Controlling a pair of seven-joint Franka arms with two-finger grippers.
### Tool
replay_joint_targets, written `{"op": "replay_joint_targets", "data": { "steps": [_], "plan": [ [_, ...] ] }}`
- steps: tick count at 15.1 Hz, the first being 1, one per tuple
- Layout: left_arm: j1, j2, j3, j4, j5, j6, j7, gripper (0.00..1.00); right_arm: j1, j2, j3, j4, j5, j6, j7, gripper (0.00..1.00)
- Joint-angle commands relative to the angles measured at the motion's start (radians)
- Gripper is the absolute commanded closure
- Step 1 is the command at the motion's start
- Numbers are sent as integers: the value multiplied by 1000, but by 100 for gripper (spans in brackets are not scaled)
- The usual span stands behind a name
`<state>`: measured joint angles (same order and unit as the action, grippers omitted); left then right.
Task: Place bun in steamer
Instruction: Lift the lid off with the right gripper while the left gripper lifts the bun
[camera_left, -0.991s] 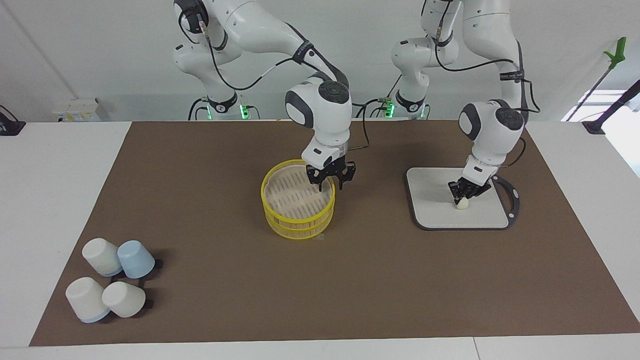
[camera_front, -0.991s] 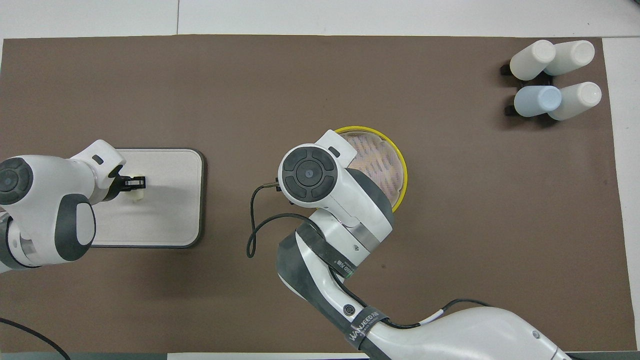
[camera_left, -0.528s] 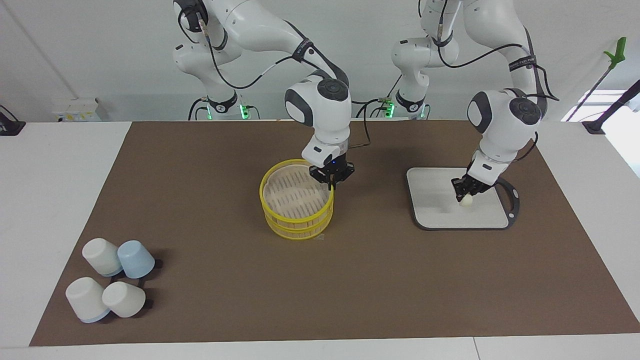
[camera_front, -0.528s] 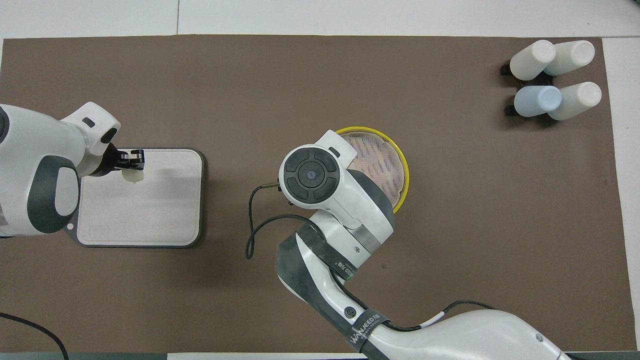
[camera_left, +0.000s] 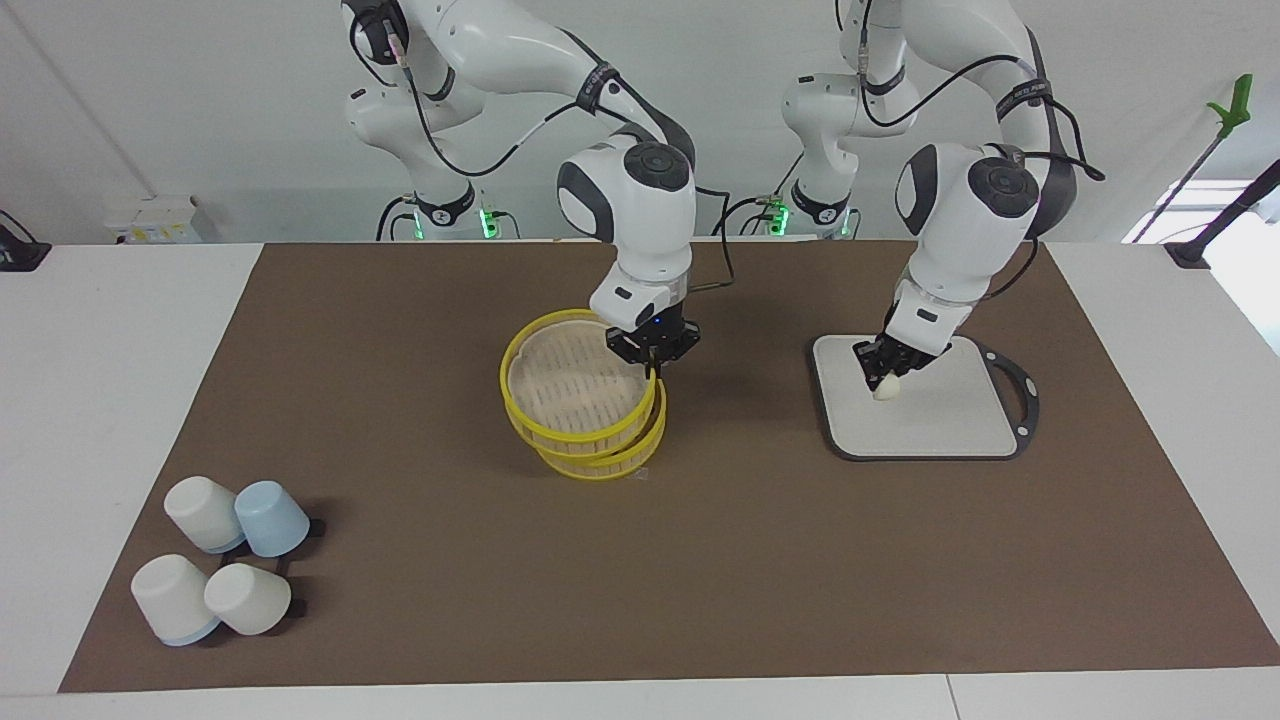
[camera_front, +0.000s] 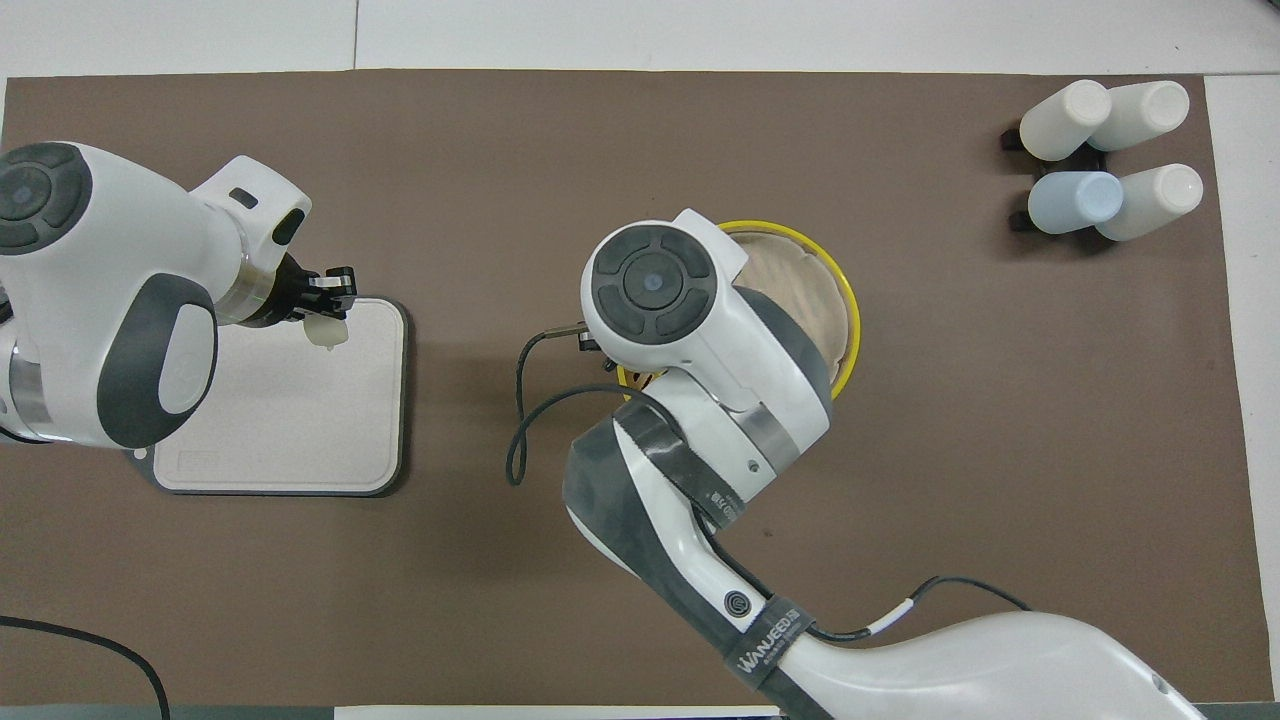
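The bun (camera_left: 886, 390) (camera_front: 328, 332), a small cream-white lump, hangs in my left gripper (camera_left: 884, 372) (camera_front: 326, 300), which is shut on it above the grey board (camera_left: 950, 420) (camera_front: 290, 420). The steamer (camera_left: 600, 462) stands mid-table. Its yellow-rimmed lid (camera_left: 570, 385) (camera_front: 815, 290) is raised and tilted over it. My right gripper (camera_left: 653, 362) is shut on the lid's rim at the edge toward the left arm's end. In the overhead view the right wrist hides that gripper and most of the steamer.
Several upturned cups (camera_left: 220, 565) (camera_front: 1105, 160), white and pale blue, stand at the right arm's end of the brown mat, farther from the robots than the steamer.
My right gripper shut on the lid's rim and lifted it off the steamer, tilted. My left gripper raised the bun off the board and carried it toward the steamer.
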<state>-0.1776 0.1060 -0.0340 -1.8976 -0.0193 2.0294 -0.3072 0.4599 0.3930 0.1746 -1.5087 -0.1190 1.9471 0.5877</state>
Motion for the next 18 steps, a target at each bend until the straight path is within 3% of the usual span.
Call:
{"op": "replay_joint_targets", "data": {
  "steps": [1,4,7,13,17,18],
  "plan": [
    [-17,17,11,28,-1,-26,-26,76,-84,-23,9,65,18,-109,-133,99],
    [-55,18,11,37,-4,-15,-96,76,-185,-71,8,61,50,-203,-303,99],
    [-172,46,11,89,-5,20,-269,76,-277,-78,8,47,59,-247,-435,98],
    [-429,159,11,216,-8,92,-567,76,-305,-89,5,45,58,-307,-471,98],
    [-554,349,16,330,34,144,-676,76,-320,-91,5,39,58,-310,-505,98],
    [-565,368,14,328,59,190,-690,76,-320,-91,5,39,58,-310,-505,98]
  ]
}}
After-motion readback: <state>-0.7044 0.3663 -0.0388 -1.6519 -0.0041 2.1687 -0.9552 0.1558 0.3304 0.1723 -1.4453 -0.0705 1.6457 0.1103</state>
